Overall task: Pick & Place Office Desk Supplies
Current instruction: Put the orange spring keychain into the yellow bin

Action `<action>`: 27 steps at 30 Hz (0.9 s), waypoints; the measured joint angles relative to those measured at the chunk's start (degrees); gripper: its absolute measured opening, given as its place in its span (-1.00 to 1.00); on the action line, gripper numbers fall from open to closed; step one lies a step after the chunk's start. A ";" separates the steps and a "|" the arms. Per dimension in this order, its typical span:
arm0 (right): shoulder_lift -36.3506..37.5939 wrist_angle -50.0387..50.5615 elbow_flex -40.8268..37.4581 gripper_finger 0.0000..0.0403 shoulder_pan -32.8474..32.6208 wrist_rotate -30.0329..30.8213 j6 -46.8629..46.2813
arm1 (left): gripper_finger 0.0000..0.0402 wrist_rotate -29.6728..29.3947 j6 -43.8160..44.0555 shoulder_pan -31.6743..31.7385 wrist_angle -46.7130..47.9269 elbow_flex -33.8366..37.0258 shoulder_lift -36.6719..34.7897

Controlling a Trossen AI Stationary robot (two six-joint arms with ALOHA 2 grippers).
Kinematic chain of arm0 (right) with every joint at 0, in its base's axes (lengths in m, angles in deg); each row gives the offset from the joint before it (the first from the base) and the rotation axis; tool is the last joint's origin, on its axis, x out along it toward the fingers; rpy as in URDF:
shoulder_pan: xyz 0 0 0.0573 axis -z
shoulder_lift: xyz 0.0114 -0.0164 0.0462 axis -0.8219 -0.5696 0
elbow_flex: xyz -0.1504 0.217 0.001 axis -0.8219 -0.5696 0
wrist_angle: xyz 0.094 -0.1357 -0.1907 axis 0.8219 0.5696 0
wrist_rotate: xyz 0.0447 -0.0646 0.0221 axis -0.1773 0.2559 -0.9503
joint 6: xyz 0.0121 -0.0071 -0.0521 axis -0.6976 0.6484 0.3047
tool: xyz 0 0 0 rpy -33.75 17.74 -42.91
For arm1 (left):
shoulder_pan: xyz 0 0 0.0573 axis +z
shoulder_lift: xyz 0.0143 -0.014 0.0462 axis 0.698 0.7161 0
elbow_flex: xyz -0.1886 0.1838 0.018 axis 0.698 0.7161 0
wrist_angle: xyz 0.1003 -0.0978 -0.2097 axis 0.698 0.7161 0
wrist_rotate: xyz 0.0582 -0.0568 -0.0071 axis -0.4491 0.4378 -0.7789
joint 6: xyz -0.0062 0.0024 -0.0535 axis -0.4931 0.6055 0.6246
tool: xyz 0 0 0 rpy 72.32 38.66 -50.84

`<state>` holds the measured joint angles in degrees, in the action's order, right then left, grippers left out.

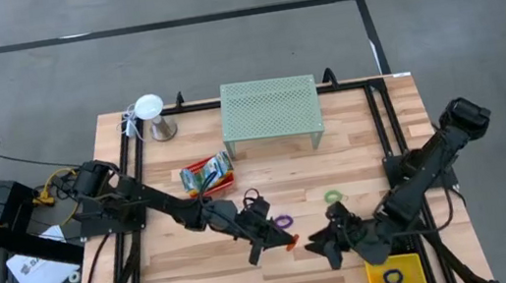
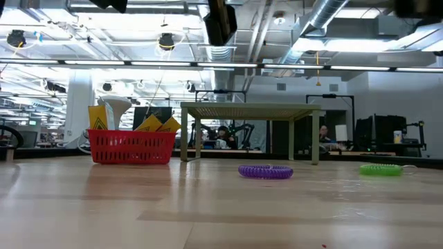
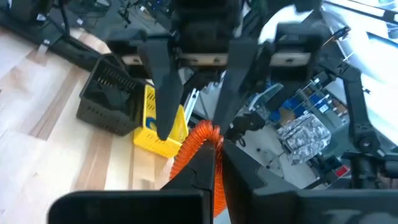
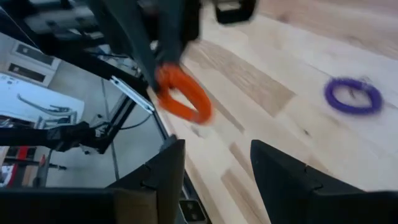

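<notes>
— What has my left tool (image 1: 290, 242) got?
— It's clenched on the thin orange elastic loop (image 1: 292, 243), held above the wooden surface (image 1: 203, 277) near the front.
— And my right tool (image 1: 331, 250)?
— Released, fingers spread, just beside that loop.

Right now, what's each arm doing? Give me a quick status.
Left gripper shut on orange loop, lifted off table. Right gripper open, empty, facing it. Purple loop and green loop lie loose nearby.
</notes>
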<state>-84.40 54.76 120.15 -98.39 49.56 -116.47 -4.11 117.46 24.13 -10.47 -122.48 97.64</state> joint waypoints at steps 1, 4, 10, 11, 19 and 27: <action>0.00 -0.83 0.00 -0.11 0.88 -0.62 1.13 | -0.98 0.00 0.00 0.00 0.23 0.02 0.00; 0.00 -2.56 0.00 -0.11 3.33 -2.41 4.11 | -0.98 0.00 0.00 -0.02 -0.06 0.02 0.00; 0.00 -5.59 -0.02 -0.11 6.75 -8.23 9.36 | -0.98 0.40 -0.01 0.20 -0.03 0.02 0.00; 0.00 -5.97 -0.02 -0.11 7.05 -8.93 9.93 | -0.97 0.40 -0.02 0.21 -0.09 0.02 -0.05; 0.00 -7.04 -0.02 -0.36 6.82 -10.70 11.64 | -0.97 -0.10 -0.22 0.44 0.12 0.00 -0.07; -0.07 -11.39 -0.11 -0.94 6.56 -10.80 15.69 | -0.97 0.52 -0.70 0.32 -0.34 -0.11 -0.18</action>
<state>-84.47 43.38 120.04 -91.83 38.76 -100.77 -3.59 116.76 24.45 -10.80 -122.59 97.46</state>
